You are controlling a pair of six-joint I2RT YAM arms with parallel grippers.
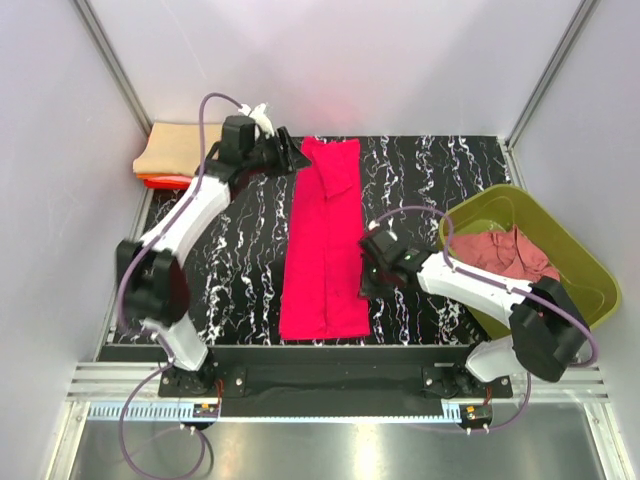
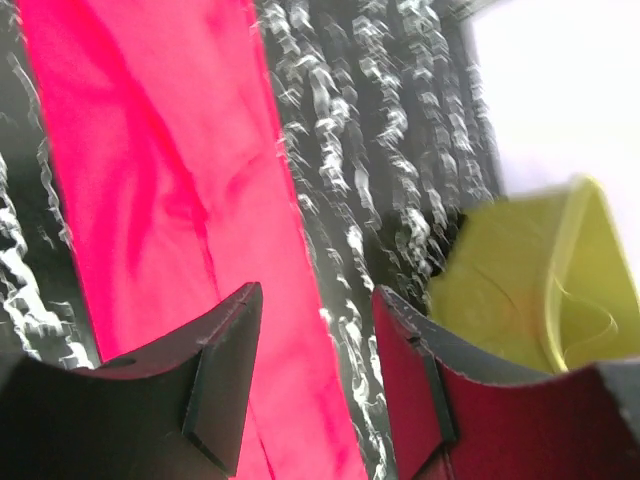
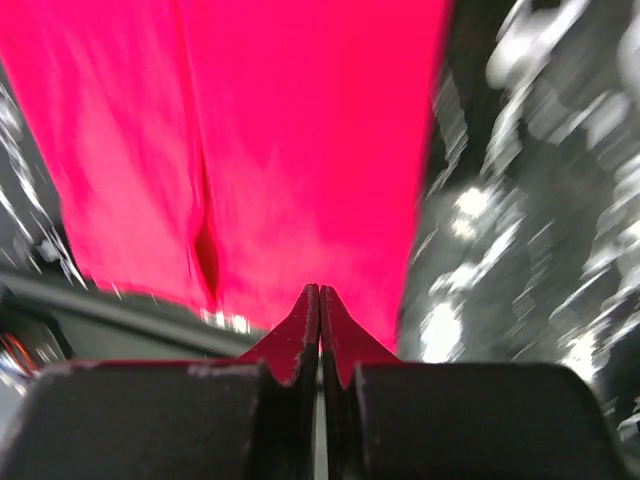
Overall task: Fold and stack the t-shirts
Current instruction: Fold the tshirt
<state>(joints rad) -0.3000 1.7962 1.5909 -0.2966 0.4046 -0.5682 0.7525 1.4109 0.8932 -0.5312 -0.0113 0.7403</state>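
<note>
A bright crimson-pink t-shirt (image 1: 325, 240) lies folded into a long strip down the middle of the black marbled table (image 1: 240, 250). My left gripper (image 1: 290, 158) is at the strip's far left corner. In the left wrist view it (image 2: 315, 330) stands open, with nothing between its fingers, over the shirt's (image 2: 160, 200) right edge. My right gripper (image 1: 368, 275) is at the strip's right edge, near its front end. In the right wrist view its tips (image 3: 320, 295) meet, shut, low over the shirt (image 3: 300, 150); no cloth shows between them. A dusty rose t-shirt (image 1: 505, 252) lies crumpled in the tub.
An olive-green plastic tub (image 1: 590, 265) stands at the table's right side, also in the left wrist view (image 2: 530, 290). A folded tan shirt (image 1: 175, 150) rests on an orange-red one (image 1: 165, 182) at the far left corner. White walls enclose the table.
</note>
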